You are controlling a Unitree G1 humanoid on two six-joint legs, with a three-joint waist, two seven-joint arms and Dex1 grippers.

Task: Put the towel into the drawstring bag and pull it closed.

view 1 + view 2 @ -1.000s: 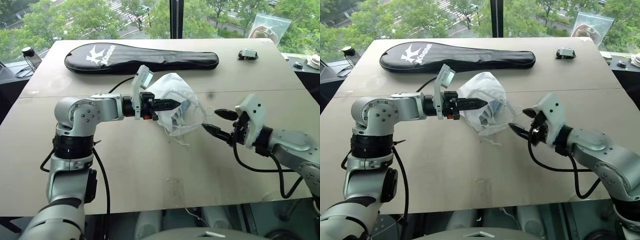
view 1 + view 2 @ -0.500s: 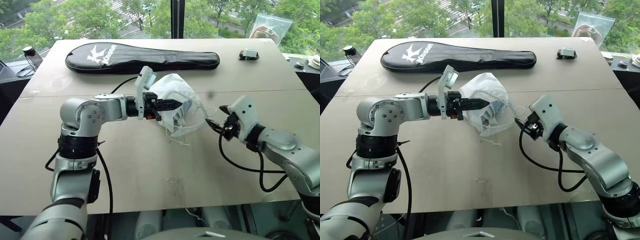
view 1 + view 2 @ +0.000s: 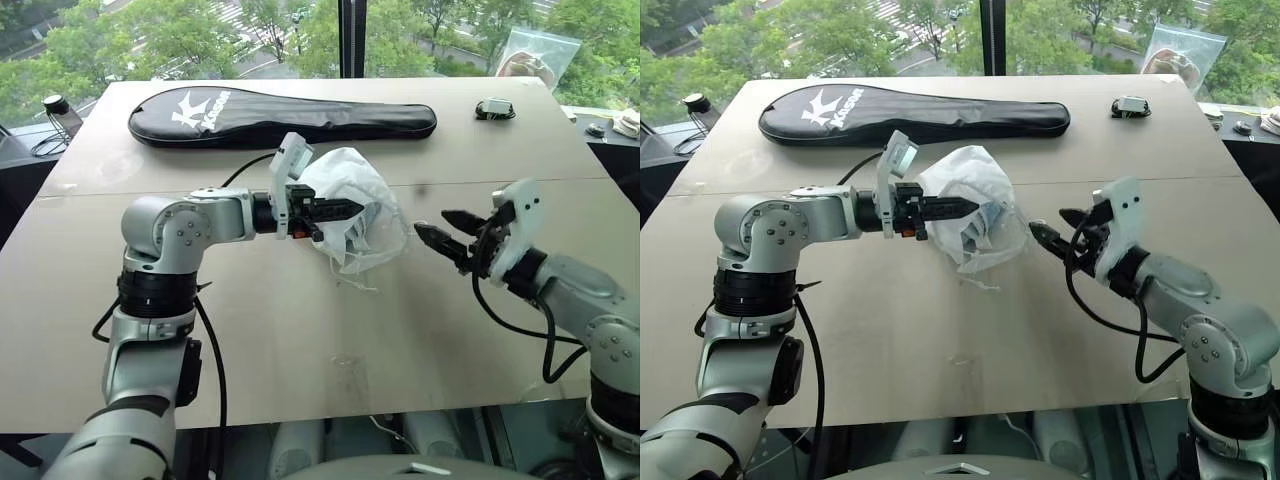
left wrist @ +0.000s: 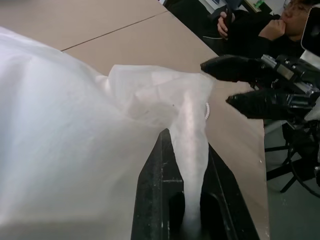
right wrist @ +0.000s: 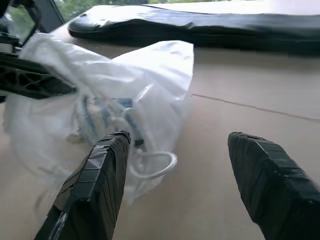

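Towel (image 5: 107, 117) is already inside the drawstring bag (image 3: 350, 205); its blue shows through the thin white fabric near the mouth. So loading is done, and closing is the step in hand.

My left gripper (image 3: 342, 209) is clamped on a pinch of the bag's fabric near the mouth and holds the bag up off the table (image 3: 300, 330), its lower part sagging toward the surface. The left wrist view shows the cloth squeezed between both fingers, jaws together on it.

My right gripper (image 3: 442, 228) has its jaws wide apart and holds nothing. It sits just beside the bag's mouth side, pointing at it, not touching. In the right wrist view the cord loop (image 5: 155, 165) hangs below the mouth, between my two fingertips but further out, not yet inside the jaws.

Next move, as I read it:
- ease the right gripper forward until the loop sits between the fingers
- shut on the cord alone, not the fabric
- pull away from the left gripper while the left keeps its pinch as the anchor

Risks: the cord is thin and limp, so it is easy to miss or nudge aside. Catching bag cloth with it would drag the whole bag instead of cinching the mouth.

Racket cover (image 3: 280, 115) lies well apart at the far side, not in the way.
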